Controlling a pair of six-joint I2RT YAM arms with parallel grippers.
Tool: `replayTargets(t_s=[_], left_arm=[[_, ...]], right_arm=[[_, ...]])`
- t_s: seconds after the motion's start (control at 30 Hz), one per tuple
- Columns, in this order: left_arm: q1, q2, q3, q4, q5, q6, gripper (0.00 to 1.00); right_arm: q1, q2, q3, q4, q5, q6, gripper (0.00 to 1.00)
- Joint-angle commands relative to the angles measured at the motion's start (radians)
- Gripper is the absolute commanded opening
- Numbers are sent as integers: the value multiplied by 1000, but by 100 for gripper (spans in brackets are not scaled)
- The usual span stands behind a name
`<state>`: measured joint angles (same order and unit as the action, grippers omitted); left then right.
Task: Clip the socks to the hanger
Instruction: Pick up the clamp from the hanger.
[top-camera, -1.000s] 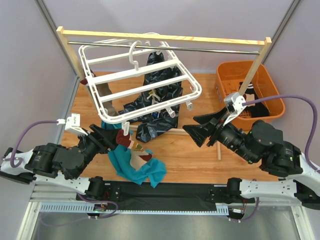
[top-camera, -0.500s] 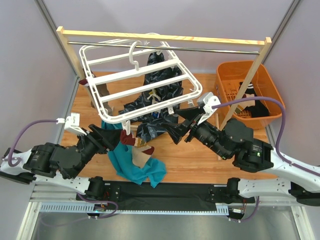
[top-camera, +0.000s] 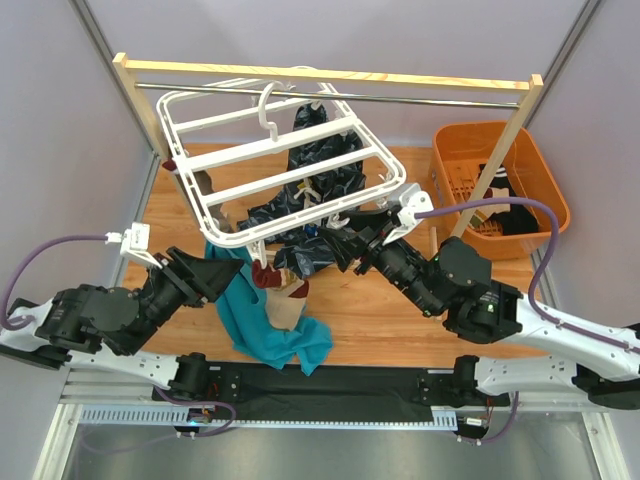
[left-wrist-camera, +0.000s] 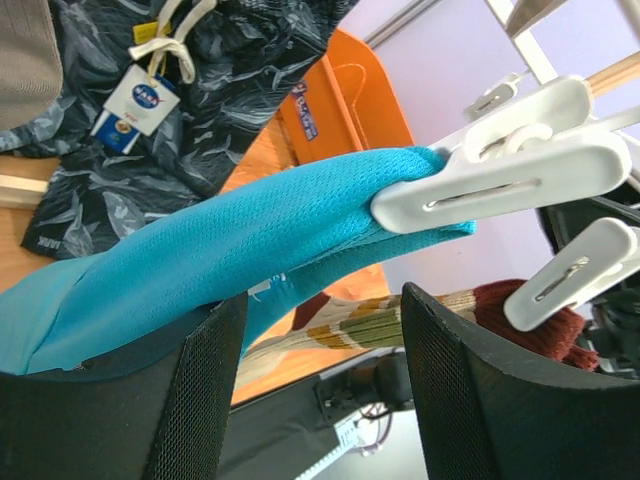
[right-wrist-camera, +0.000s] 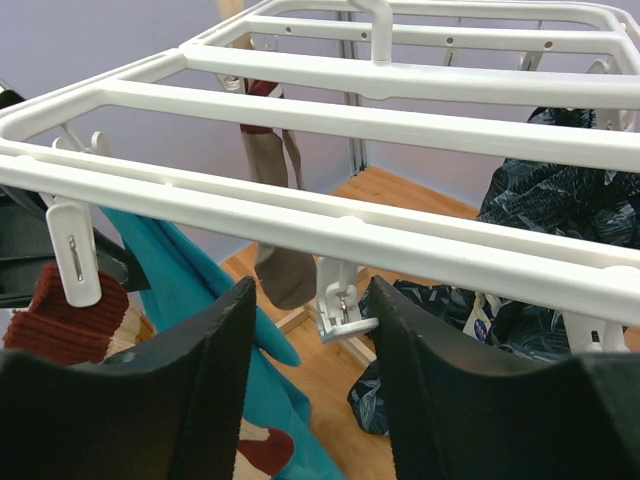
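Wooden desk (top-camera: 372, 322) carries dark cloth (top-camera: 330, 190) and orange basket (top-camera: 455, 150); right gripper (right-wrist-camera: 312, 290) gapes around a clip (right-wrist-camera: 340, 312) of the hanger (right-wrist-camera: 400, 100), left gripper (left-wrist-camera: 320, 325) gapes beside the clipped teal sock (left-wrist-camera: 250, 230).

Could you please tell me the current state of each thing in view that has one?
hanger, hung on the rail, tilted.
teal sock, one end clipped, rest trailing onto the table.
striped sock, red cuff clipped.
grey-brown sock, clipped, hanging.
left gripper, open beside the teal sock.
right gripper, open, facing an empty clip.
orange basket, holding dark items.
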<state>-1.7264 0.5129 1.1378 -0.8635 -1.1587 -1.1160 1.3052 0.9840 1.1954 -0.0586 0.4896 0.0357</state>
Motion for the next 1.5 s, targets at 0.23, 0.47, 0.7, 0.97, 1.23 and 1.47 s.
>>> replayTargets(t_s=[0.23,0.47,0.7,0.97,1.23,1.47], left_arm=[[-1,-19,20,122,154,177,65],[-1,-66,46,253,534,352,56],[-2,24,129,437,817,487,56],[-1,347,405,361,783,607,57],[-1,346,275,340,605,598,51],[-1,293,133,461,493,585,52]], right_arm=[[-15,45,46,62,105,10,28],[-15,51,164,-196,-6,107,1],[-15,128,349,-483,-304,230,0],[-12,173,426,-592,-519,427,0],[-14,105,371,-603,-505,431,3],[-14,54,336,-587,-491,414,6]])
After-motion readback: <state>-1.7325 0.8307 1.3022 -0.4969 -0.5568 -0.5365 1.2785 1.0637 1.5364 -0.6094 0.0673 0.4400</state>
